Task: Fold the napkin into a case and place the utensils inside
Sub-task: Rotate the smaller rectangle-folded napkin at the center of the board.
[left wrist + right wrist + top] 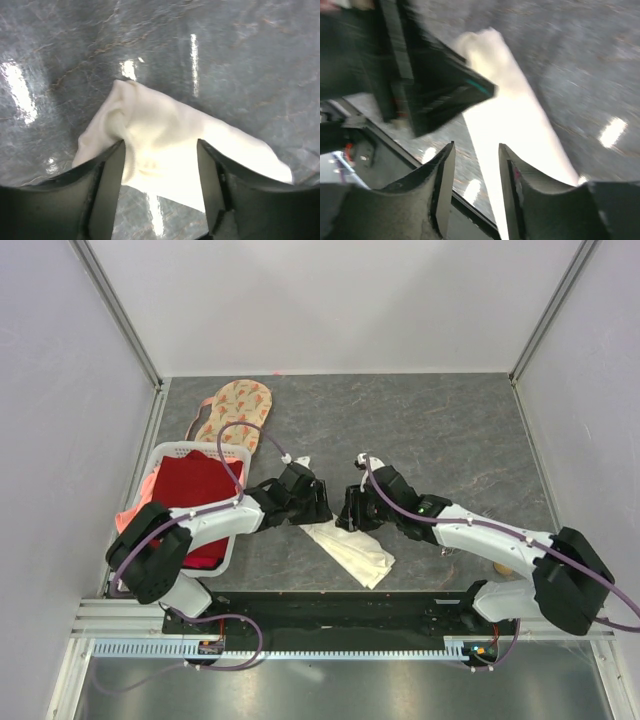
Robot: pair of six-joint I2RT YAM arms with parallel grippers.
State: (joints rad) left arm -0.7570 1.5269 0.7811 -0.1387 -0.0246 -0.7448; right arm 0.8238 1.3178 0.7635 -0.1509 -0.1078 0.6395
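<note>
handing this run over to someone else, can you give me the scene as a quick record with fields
napkin: cream-white, folded into a narrow layered strip, lying diagonally on the table in front of the arms
left pincer: open, jaws either side of one end of the napkin
right pincer: open, over the strip; view blurred
basket: white, far left, holds a red cloth
floral cloth: peach print, beyond the basket
utensils: not made out in any view
</note>
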